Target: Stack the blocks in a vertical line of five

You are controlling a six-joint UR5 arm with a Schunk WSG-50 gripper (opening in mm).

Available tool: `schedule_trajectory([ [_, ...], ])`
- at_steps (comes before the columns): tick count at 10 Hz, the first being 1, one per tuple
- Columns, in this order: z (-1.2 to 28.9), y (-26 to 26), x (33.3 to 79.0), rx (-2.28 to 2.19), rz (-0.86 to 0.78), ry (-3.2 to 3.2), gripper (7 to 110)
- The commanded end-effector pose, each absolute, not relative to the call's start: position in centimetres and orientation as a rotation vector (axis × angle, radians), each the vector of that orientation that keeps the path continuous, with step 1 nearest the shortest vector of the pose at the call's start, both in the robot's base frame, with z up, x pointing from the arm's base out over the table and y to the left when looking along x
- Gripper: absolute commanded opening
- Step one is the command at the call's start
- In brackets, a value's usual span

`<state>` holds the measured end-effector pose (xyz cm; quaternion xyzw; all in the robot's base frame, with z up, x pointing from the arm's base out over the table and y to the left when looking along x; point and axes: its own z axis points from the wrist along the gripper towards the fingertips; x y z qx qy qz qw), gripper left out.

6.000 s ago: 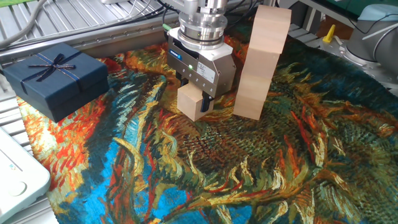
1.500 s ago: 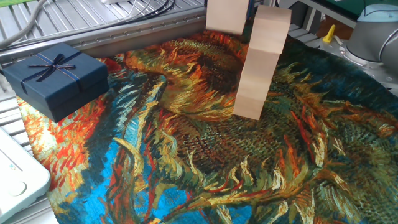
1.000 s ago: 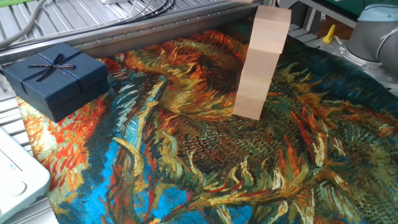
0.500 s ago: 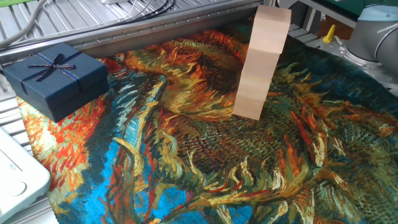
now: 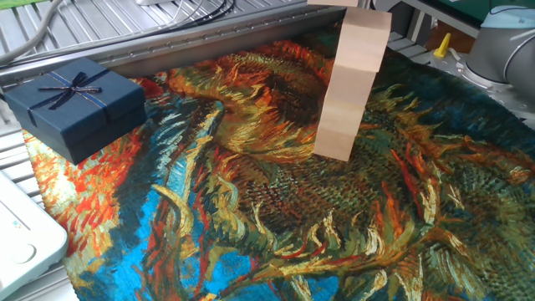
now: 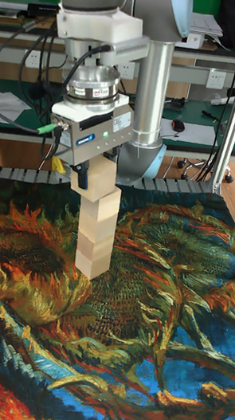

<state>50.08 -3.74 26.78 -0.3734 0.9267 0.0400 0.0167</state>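
1. My gripper (image 6: 95,174) is showing only in the tall fixed view, hanging straight down from the grey UR5 arm (image 6: 148,70) over the stack of blocks (image 6: 97,228).

2. My fingers (image 6: 79,174) are closing on the top block (image 6: 98,179), one on each side of it; the block is filling the gap between them.

3. The top block is sitting over the column beneath it. Whether its underside is touching the block below or riding just above it, I cannot tell from this angle.

4. The stack is standing upright on the painted cloth (image 6: 165,333), toward its far edge. In the tall view the column is appearing to lean slightly.

5. In the fixed view the stack (image 5: 351,84) is running up to the top of the picture, where a sliver of beige (image 5: 330,2) is showing at the frame's top edge; my gripper is lying outside that view.

6. The seams between the cubes are faint, so I am not giving a count of blocks in the column.

7. The dark navy gift box (image 5: 75,104) with its ribbon bow is sitting at the cloth's left edge, well apart from the stack.

8. A white device (image 5: 21,238) is lying at the lower left corner, partly off the cloth.
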Motion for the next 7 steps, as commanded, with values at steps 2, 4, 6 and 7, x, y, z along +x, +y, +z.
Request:
schedule_trajectory([
  [2,26.6,-3.8,50.1,-1.159,0.118,2.878,7],
  [4,26.6,-3.6,50.1,-1.158,0.131,2.874,7],
  [6,26.6,-4.2,49.9,-1.136,0.096,2.902,7],
  [7,26.6,-4.9,49.9,-1.121,0.060,2.922,7],
])
